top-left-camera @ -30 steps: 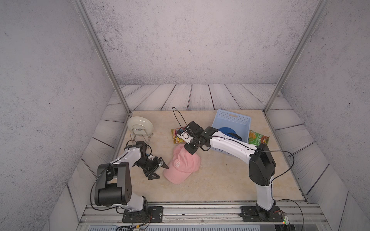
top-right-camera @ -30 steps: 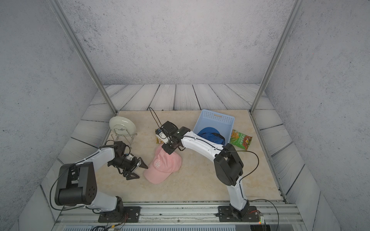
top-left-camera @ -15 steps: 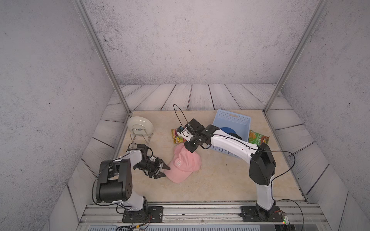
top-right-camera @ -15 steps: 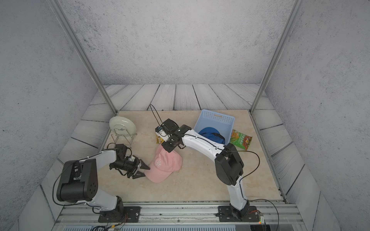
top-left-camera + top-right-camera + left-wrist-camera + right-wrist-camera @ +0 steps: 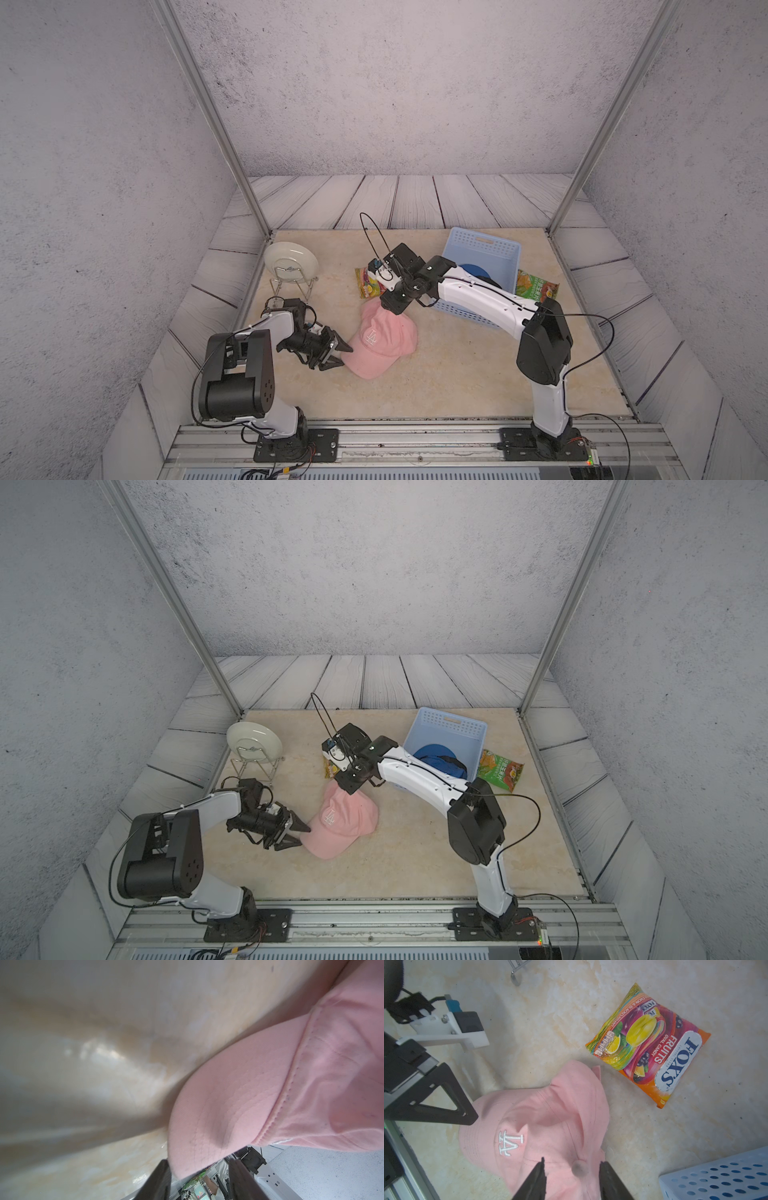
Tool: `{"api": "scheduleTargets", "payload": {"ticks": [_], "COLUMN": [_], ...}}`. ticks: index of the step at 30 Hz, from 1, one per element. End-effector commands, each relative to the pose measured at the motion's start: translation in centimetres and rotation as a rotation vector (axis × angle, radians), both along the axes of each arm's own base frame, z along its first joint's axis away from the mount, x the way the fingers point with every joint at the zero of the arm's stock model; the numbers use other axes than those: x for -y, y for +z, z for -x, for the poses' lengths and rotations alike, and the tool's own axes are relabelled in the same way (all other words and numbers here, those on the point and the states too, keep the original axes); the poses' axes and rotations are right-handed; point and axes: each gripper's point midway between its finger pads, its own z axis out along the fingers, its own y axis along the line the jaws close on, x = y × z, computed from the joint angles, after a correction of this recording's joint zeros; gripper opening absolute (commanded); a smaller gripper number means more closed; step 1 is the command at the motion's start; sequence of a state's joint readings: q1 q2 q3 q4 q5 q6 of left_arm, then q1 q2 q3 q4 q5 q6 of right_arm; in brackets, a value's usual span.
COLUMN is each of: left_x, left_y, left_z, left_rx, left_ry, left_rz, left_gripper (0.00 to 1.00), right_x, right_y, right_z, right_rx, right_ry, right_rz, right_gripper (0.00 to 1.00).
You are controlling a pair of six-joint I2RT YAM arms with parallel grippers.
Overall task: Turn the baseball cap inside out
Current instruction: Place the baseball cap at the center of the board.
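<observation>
The pink baseball cap [image 5: 386, 336] [image 5: 345, 816] lies right side out on the table, with its white logo up. My left gripper [image 5: 345, 356] [image 5: 304, 836] reaches in low from the left. It is part open at the edge of the brim [image 5: 207, 1122], one finger above it and one below. My right gripper [image 5: 395, 309] [image 5: 349, 789] hangs over the back of the crown. In the right wrist view the right gripper [image 5: 572, 1162] stands open, its fingers on either side of the top button [image 5: 579, 1167] and holding nothing.
A candy bag [image 5: 368, 282] [image 5: 650, 1047] lies just behind the cap. A blue basket [image 5: 482, 257] with a dark blue thing inside stands at the back right, with a green snack bag [image 5: 536, 284] beside it. A plate on a wire stand [image 5: 291, 259] is at the back left.
My left gripper moved a little right and partly closed at the brim. My right gripper's jaws opened and let go of the crown.
</observation>
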State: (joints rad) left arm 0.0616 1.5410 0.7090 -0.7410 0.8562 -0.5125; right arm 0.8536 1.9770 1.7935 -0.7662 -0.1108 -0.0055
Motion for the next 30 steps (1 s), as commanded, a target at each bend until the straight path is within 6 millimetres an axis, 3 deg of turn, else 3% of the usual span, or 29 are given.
{"api": "scheduleTargets", "payload": {"ticks": [1, 9, 14, 19, 25, 30], "left_x": [-0.4, -0.4, -0.5, -0.7, -0.1, 0.0], "left_y": [0.3, 0.2, 0.2, 1.2, 4.5, 5.7], "left_z": [-0.2, -0.1, -0.2, -0.8, -3.7, -5.0], "left_rx": [0.005, -0.001, 0.004, 0.056, 0.25, 0.329], "left_ry": [-0.003, -0.002, -0.001, 0.006, 0.007, -0.002], "left_rz": [-0.008, -0.008, -0.009, -0.019, 0.051, 0.059], "left_gripper": [0.5, 0.5, 0.46, 0.25, 0.07, 0.0], "right_x": [0.5, 0.5, 0.3, -0.1, 0.5, 2.3], "right_y": [-2.7, -4.2, -4.4, -2.6, 0.8, 1.1], "right_z": [0.2, 0.3, 0.4, -0.1, -2.1, -3.0], "right_rx": [-0.068, -0.114, -0.126, -0.089, 0.042, 0.096], "right_ry": [-0.016, -0.02, -0.009, -0.003, -0.051, -0.105], "right_rz": [0.038, 0.048, 0.042, 0.012, 0.006, 0.079], "right_gripper": [0.43, 0.38, 0.25, 0.06, 0.05, 0.05]}}
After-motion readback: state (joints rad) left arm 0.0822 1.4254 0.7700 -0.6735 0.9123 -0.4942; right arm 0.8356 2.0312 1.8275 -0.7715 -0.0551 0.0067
